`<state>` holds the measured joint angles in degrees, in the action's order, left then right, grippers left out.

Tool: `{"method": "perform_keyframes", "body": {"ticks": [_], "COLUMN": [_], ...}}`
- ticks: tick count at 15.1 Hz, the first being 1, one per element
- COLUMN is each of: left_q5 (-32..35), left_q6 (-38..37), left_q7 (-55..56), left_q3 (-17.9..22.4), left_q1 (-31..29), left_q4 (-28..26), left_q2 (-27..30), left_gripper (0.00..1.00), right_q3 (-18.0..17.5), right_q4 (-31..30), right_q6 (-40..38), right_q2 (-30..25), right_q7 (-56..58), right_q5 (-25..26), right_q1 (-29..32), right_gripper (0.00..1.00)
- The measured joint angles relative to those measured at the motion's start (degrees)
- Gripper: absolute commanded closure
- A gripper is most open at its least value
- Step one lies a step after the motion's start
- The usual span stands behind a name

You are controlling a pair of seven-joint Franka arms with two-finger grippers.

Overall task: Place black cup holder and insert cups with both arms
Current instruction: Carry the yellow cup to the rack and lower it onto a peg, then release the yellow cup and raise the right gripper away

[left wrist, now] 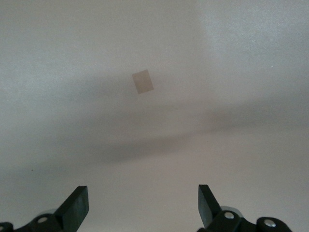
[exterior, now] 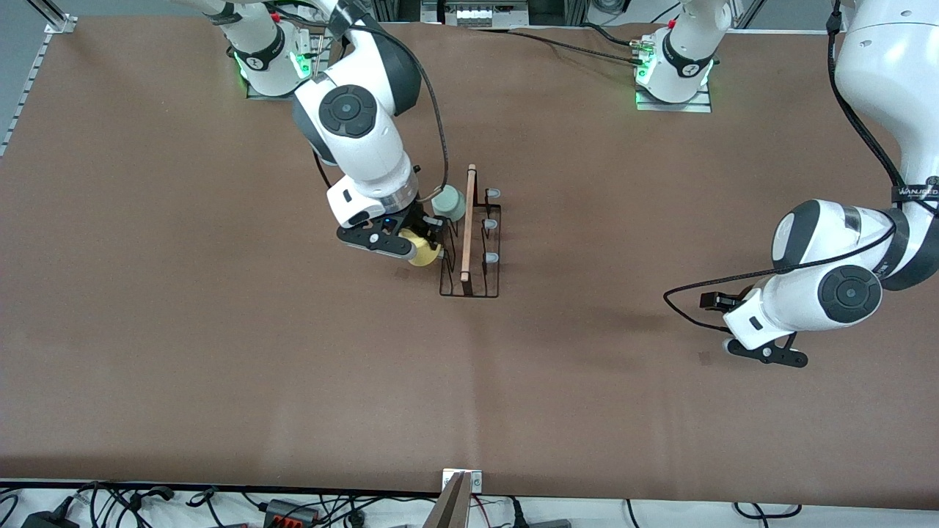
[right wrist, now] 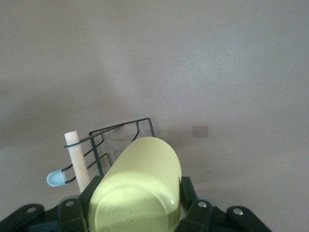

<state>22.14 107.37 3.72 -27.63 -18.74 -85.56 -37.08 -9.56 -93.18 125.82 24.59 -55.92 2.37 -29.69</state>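
Black cup holder (exterior: 470, 242) stands upright mid-table, wooden rod (exterior: 467, 224) on top, three pale-tipped prongs (exterior: 491, 224) free on the side facing the left arm's end. Pale green cup (exterior: 448, 203) already hangs on the right arm's side of the rack. Light blue cup: not visible anywhere.

Right gripper (exterior: 425, 246) sits right at the rack on that same side, jaws pinched on the yellow cup (exterior: 424, 253). Right wrist view shows the cup (right wrist: 137, 191) bottom toward the camera, mouth aimed at the wire frame.

Left gripper (exterior: 722, 301) waits over bare table toward its own end, well apart from the rack, fingers (left wrist: 77, 207) spread wide, nothing in them.

Risks from here, my read:
- Rack is light wire and nothing is holding it. Any sideways push from the cup rim slides or tips it.
- Cup mouth misses the prong tip, rim catches wire, cup twists in the grip.
- Green cup is just beside the gripper; a drift along the rod knocks it off.
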Motion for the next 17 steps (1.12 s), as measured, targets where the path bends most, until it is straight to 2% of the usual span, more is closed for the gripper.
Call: {"method": "perform_keyframes", "body": {"ticks": [5, 6, 8, 13, 15, 17], "left_q5": [0.0, 0.0, 0.0, 0.0, 0.0, 0.0], "left_q6": [0.0, 0.0, 0.0, 0.0, 0.0, 0.0], "left_q7": [0.0, 0.0, 0.0, 0.0, 0.0, 0.0], "left_q3": [0.0, 0.0, 0.0, 0.0, 0.0, 0.0], "left_q1": [0.0, 0.0, 0.0, 0.0, -0.1, -0.1], "left_q4": [0.0, 0.0, 0.0, 0.0, 0.0, 0.0], "left_q2": [0.0, 0.0, 0.0, 0.0, 0.0, 0.0], "left_gripper": [0.0, 0.0, 0.0, 0.0, 0.0, 0.0], "right_q3": [-0.3, -0.3, -0.4, -0.1, 0.1, 0.2], "right_q4": [0.3, 0.3, 0.4, 1.8, 2.6, 3.1], "right_q6": [4.0, 4.3, 4.6, 4.8, -0.8, -10.7], "right_q2": [3.5, 4.2, 5.3, 5.0, 1.6, -4.5], "right_q7": [-0.1, -0.1, -0.1, -0.4, 0.8, 6.3], "right_q5": [1.8, 2.3, 2.7, 2.7, 2.8, 2.8], "right_q1": [-0.5, -0.6, -0.8, -0.2, 1.7, 6.2], "right_gripper": [0.78, 0.68, 0.0, 0.0, 0.0, 0.0]}}
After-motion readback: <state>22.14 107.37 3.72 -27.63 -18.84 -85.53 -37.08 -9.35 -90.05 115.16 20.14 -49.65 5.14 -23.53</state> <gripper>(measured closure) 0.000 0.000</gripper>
